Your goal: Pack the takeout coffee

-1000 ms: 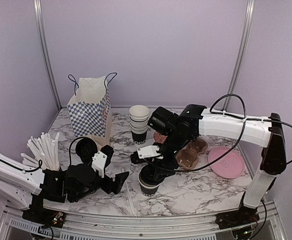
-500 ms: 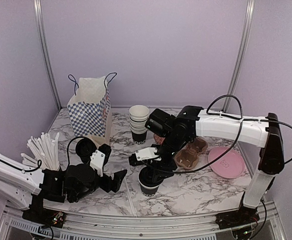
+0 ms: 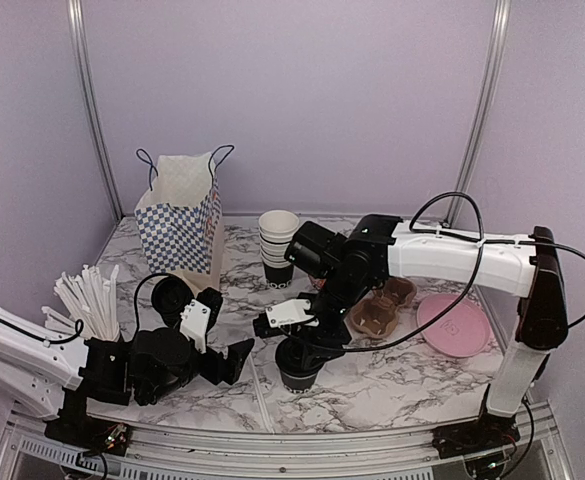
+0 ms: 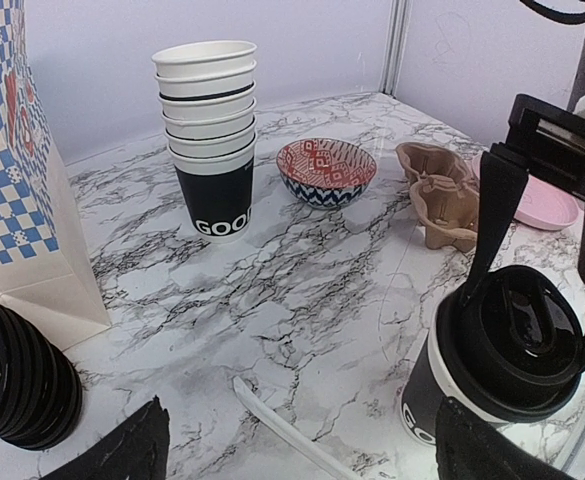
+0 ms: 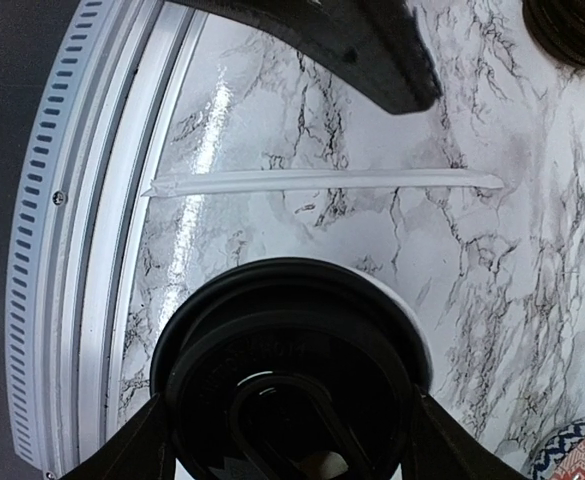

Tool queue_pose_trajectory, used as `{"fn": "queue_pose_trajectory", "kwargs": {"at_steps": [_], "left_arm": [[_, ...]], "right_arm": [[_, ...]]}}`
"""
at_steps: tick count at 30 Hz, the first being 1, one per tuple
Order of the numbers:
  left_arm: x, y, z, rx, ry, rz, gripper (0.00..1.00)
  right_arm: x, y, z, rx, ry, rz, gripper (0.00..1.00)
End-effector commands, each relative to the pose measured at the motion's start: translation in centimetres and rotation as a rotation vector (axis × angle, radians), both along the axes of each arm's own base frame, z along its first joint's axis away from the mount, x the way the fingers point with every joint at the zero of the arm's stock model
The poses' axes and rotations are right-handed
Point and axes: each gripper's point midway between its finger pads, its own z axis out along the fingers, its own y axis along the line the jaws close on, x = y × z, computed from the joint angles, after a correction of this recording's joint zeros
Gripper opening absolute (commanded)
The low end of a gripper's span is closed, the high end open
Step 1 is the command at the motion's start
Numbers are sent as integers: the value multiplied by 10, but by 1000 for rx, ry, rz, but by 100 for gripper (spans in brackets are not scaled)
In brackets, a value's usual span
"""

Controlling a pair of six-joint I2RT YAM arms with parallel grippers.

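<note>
The takeout coffee (image 3: 297,368) is a black paper cup with white print, standing near the table's front middle. Its black lid (image 4: 512,340) lies on the rim, and a strip of white rim shows at one side (image 5: 412,330). My right gripper (image 3: 302,345) comes down from above, and its fingers press both sides of the lid (image 5: 287,440). My left gripper (image 3: 227,335) hovers above the table, left of the cup. It is open, with bare marble and a white wrapped straw (image 4: 292,425) between its fingers (image 4: 302,450).
A blue-checked paper bag (image 3: 182,215) stands at the back left, with a stack of black lids (image 3: 172,295) in front of it. A stack of white-rimmed cups (image 3: 278,245), a patterned bowl (image 4: 326,170), a brown cup carrier (image 3: 382,305) and a pink plate (image 3: 452,322) lie behind and to the right. White straws (image 3: 87,300) stand at the far left.
The right arm has shifted slightly left and lower over the cup. The left arm has hardly moved.
</note>
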Motion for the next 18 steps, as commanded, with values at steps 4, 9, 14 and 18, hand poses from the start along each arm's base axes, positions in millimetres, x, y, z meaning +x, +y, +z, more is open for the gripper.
{"fn": "queue_pose_trajectory", "kwargs": {"at_steps": [4,9,14,18], "left_arm": [[1,7,-4,14,-2,18,93],[0,6,-5,14,4,15,93],[0,6,-5,10,4,18,95],[3,8,-3,12,-7,36,99]], "right_arm": [[-3,3,-4,-29,-10,2,55],[-3,1,-8,-45,-8,0,58],[-4,3,2,-20,-12,-2,66],[-5,6,12,10,-12,-3,71]]}}
